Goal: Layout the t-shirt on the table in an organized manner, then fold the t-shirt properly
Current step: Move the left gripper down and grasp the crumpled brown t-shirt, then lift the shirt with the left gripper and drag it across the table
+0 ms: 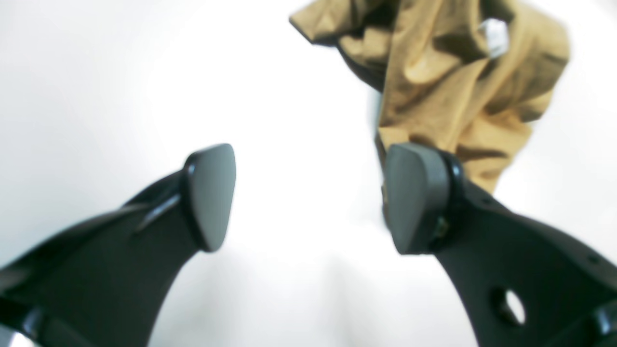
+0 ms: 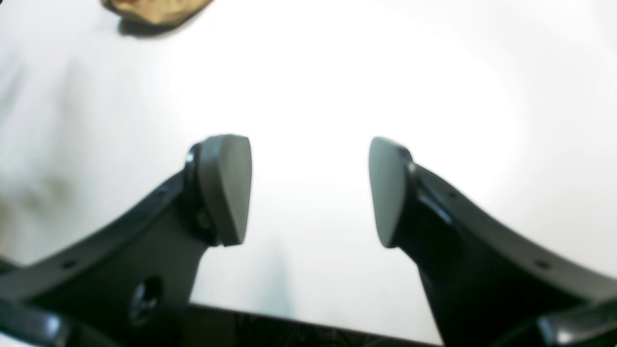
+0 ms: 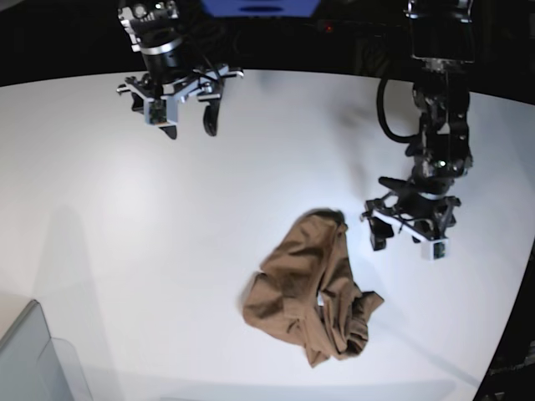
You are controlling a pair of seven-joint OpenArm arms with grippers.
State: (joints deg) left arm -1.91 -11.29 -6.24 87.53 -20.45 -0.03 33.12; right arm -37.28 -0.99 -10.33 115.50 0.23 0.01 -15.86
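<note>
In the base view a grey bin (image 3: 38, 355) sits at the near left corner of the table (image 3: 100, 225). The right gripper (image 3: 188, 125) hangs over the far left of the tabletop, claws spread wide, nothing between them. The t-shirt (image 3: 309, 288) lies crumpled in a heap right of centre — a pale tag (image 1: 496, 36) shows, blurred. Just beside it, the left gripper (image 3: 405, 238) hovers with claws apart, seemingly clear of the cloth.

No readable text anywhere; pale tag (image 1: 495, 37) on t-shirt (image 1: 448, 91) too blurred to read.
</note>
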